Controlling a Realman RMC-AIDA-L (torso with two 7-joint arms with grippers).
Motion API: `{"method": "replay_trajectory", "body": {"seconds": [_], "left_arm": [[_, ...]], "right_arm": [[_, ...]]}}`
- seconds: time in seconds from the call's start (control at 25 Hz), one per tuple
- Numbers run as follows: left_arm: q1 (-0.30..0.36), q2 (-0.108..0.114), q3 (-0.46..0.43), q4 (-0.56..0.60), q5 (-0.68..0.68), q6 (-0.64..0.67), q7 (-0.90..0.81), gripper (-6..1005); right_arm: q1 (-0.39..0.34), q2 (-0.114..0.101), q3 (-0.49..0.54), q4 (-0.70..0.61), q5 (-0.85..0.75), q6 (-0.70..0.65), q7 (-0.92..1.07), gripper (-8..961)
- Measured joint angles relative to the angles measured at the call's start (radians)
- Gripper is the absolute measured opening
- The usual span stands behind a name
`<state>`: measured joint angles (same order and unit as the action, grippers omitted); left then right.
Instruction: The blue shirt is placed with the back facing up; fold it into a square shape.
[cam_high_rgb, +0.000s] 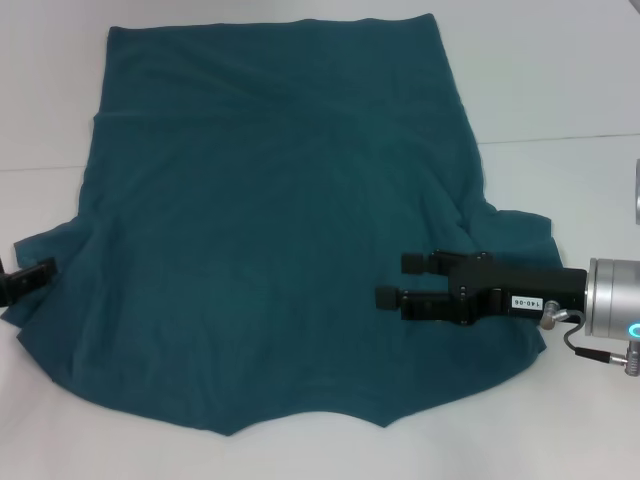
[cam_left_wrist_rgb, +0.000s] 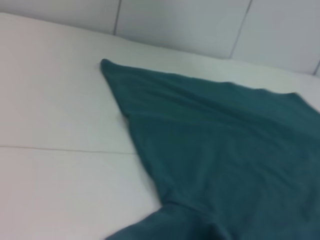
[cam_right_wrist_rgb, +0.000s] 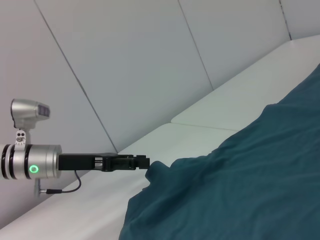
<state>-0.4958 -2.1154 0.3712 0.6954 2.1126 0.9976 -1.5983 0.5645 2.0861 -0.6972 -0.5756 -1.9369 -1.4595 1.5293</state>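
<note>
One blue shirt (cam_high_rgb: 280, 230) lies spread across your white tabletop (cam_high_rgb: 560, 100). Your right gripper (cam_high_rgb: 400, 281) hovers over its right side, fingers parted; your left gripper (cam_high_rgb: 40, 272) meets the left sleeve, grip unclear.

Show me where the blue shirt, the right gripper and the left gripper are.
blue shirt (cam_high_rgb: 270, 220), head view, middle of its plain back.
right gripper (cam_high_rgb: 392, 280), head view, midway between its open fingertips, over the shirt.
left gripper (cam_right_wrist_rgb: 142, 162), right wrist view, fingertips at the shirt's edge.
</note>
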Motion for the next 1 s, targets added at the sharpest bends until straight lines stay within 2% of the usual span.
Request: {"method": "replay_trajectory", "body": {"seconds": [0.24, 1.0], "left_arm": [[-0.011, -0.008, 0.041, -0.016, 0.003, -0.054, 0.003, 814], [-0.013, -0.009, 0.096, -0.016, 0.024, -0.067, -0.002, 718]], "right_arm": [[0.001, -0.001, 0.004, -0.001, 0.001, 0.009, 0.002, 915], [0.009, -0.002, 0.007, 0.001, 0.012, 0.015, 0.003, 915]]}}
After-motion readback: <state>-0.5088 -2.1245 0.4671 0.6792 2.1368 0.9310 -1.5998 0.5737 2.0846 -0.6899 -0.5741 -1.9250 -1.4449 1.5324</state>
